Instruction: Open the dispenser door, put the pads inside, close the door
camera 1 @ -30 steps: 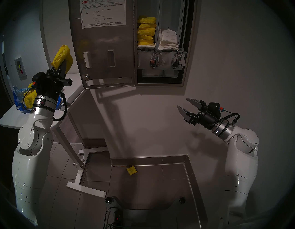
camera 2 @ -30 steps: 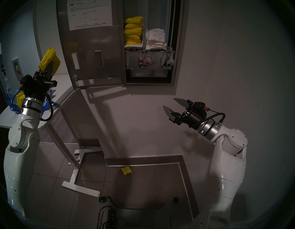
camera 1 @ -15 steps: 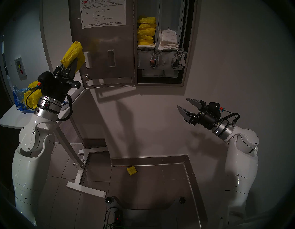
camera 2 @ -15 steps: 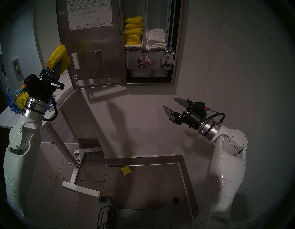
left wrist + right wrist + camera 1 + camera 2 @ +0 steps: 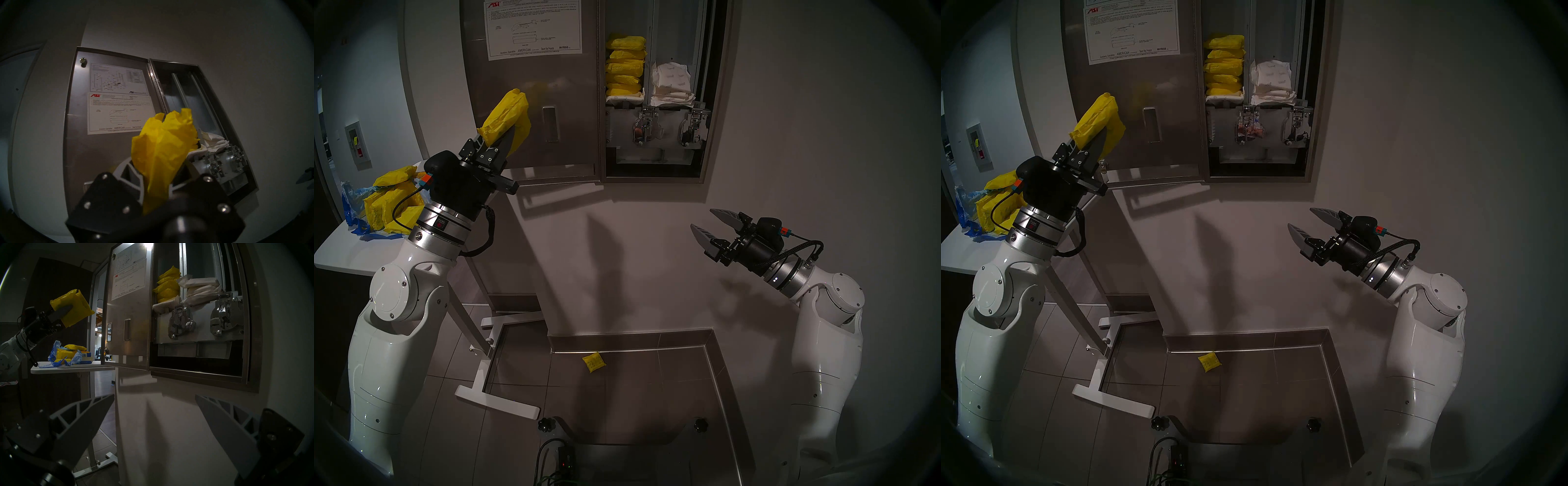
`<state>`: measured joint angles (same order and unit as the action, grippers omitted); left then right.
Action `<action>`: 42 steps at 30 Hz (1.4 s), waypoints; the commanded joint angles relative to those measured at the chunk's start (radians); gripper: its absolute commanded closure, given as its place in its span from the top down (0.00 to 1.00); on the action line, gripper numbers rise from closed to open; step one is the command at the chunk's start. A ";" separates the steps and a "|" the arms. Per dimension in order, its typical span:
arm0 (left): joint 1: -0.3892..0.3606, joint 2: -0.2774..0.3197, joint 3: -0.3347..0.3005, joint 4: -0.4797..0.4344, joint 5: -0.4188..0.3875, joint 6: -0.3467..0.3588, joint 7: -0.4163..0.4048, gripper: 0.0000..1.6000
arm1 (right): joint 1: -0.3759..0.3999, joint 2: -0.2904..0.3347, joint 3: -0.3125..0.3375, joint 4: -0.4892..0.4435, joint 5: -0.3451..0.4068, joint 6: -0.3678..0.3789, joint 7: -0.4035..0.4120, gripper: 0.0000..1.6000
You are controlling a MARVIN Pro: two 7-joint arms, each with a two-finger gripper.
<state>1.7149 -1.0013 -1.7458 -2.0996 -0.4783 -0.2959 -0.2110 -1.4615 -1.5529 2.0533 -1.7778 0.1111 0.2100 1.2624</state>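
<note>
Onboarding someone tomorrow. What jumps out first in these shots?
The crinkly bright yellow pad packet clamped in the left gripper, raised in front of the open brushed-steel dispenser door. Next, the stack of yellow packets in the cabinet's left column, beside white-wrapped pads. One stray yellow packet lies on the grey tiled floor.

Left hand [image 5: 504, 135] raised, clamped; right hand [image 5: 709, 222] level, spread.
</note>
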 commanded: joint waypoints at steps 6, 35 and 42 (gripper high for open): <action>-0.077 -0.001 0.050 -0.048 0.029 -0.002 0.022 0.00 | 0.024 0.001 -0.002 -0.026 0.009 0.000 0.001 1.00; 0.025 0.040 0.052 0.037 -0.216 0.060 -0.147 0.00 | 0.024 0.001 -0.002 -0.026 0.009 0.001 0.001 1.00; 0.004 0.027 0.071 0.068 -0.223 0.069 -0.153 0.00 | 0.024 0.001 -0.002 -0.026 0.009 0.001 0.001 1.00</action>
<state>1.7573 -0.9611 -1.6797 -2.0392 -0.6845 -0.2139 -0.3637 -1.4614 -1.5530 2.0533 -1.7781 0.1111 0.2102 1.2624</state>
